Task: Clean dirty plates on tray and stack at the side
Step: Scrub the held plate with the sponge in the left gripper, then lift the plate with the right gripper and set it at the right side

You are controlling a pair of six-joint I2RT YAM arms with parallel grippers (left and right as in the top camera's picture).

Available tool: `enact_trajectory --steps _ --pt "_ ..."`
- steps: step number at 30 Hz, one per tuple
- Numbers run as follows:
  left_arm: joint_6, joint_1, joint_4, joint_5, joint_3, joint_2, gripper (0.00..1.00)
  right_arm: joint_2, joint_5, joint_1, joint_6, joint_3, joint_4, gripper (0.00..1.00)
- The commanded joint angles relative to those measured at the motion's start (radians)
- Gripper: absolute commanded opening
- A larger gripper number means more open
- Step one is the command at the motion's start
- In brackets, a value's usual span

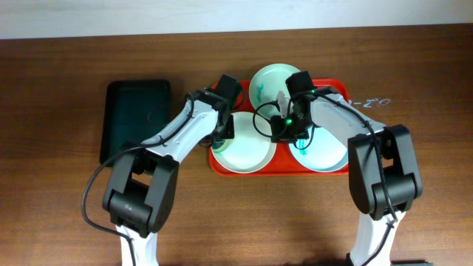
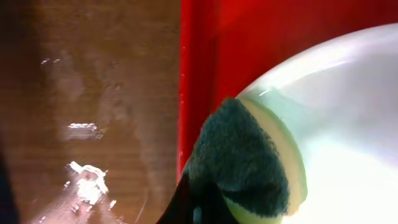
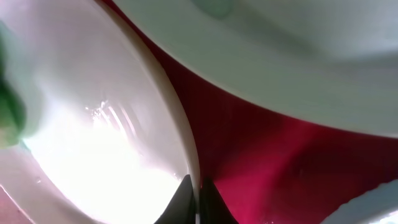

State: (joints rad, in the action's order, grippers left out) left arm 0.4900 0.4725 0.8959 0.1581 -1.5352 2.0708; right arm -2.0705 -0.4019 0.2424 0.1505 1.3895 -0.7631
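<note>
The orange-red tray (image 1: 279,163) holds three pale plates: one at the back (image 1: 267,83), one front left (image 1: 244,154) and one front right (image 1: 325,153). My left gripper (image 1: 220,136) is shut on a sponge (image 2: 242,155) with a dark green scrub face. It presses the sponge on the left rim of the front left plate (image 2: 348,124), beside the tray's edge (image 2: 205,74). My right gripper (image 1: 290,133) is shut on the rim of the front left plate, its jaws (image 3: 198,202) astride the rim. The front right plate has a green smear (image 3: 9,112).
A smaller black tray (image 1: 137,118) lies on the wooden table (image 1: 59,89) left of the orange-red tray. In the right wrist view another plate (image 3: 298,68) lies close above the red tray floor (image 3: 261,155). Both arms cross over the tray.
</note>
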Motion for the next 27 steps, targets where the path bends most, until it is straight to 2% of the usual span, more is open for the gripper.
enact_trajectory --steps 1,2,3,7,10,12,13,15,16,17,18,19,20,23,25,27 --pt "-0.036 -0.028 0.032 -0.170 -0.080 0.010 0.00 -0.013 0.017 0.000 -0.007 0.001 -0.007 0.04" --pt "-0.109 -0.027 0.014 -0.458 -0.079 0.013 0.00 -0.013 0.017 0.000 -0.007 0.001 -0.008 0.04" --pt "-0.142 -0.016 0.011 -0.559 -0.072 0.016 0.00 -0.013 0.017 0.000 -0.007 0.001 -0.007 0.04" --pt "-0.118 0.060 0.018 -0.320 0.010 0.061 0.00 -0.013 0.017 0.000 -0.007 0.001 -0.008 0.04" --pt "-0.101 0.032 0.061 -0.106 0.040 0.061 0.00 -0.013 0.017 0.000 -0.007 0.001 -0.008 0.04" --pt "-0.079 0.001 0.067 0.126 0.037 0.061 0.00 -0.013 0.017 0.000 -0.007 0.001 -0.009 0.04" --pt "-0.079 -0.019 0.069 0.143 0.029 0.061 0.00 -0.013 0.017 0.000 -0.007 0.001 -0.011 0.04" --pt "-0.079 -0.057 0.086 0.119 -0.019 0.060 0.00 -0.013 0.018 0.000 -0.007 0.001 -0.011 0.04" --pt "-0.080 -0.071 0.090 0.059 -0.055 0.059 0.00 -0.013 0.018 0.000 -0.007 0.001 -0.011 0.04" --pt "-0.096 -0.079 0.079 -0.086 -0.088 0.057 0.00 -0.013 0.018 0.000 -0.006 0.001 -0.010 0.04" --pt "-0.175 -0.080 0.031 -0.284 -0.097 0.057 0.00 -0.013 0.018 0.000 -0.006 0.001 -0.008 0.04" --pt "-0.204 -0.078 -0.010 -0.456 -0.095 0.057 0.00 -0.013 0.018 0.000 -0.006 0.001 -0.007 0.04" --pt "-0.203 -0.072 -0.051 -0.562 -0.085 0.058 0.00 -0.013 0.018 0.000 -0.003 0.001 -0.007 0.04" --pt "-0.192 -0.045 -0.092 -0.534 -0.082 0.083 0.00 -0.013 0.018 0.000 -0.003 0.001 -0.007 0.04" --pt "-0.139 -0.043 -0.099 -0.407 -0.082 0.122 0.00 -0.013 0.017 0.000 -0.003 0.001 -0.010 0.04" --pt "-0.140 -0.051 -0.102 -0.348 -0.082 0.176 0.00 -0.013 0.017 0.000 -0.003 0.001 -0.011 0.04"
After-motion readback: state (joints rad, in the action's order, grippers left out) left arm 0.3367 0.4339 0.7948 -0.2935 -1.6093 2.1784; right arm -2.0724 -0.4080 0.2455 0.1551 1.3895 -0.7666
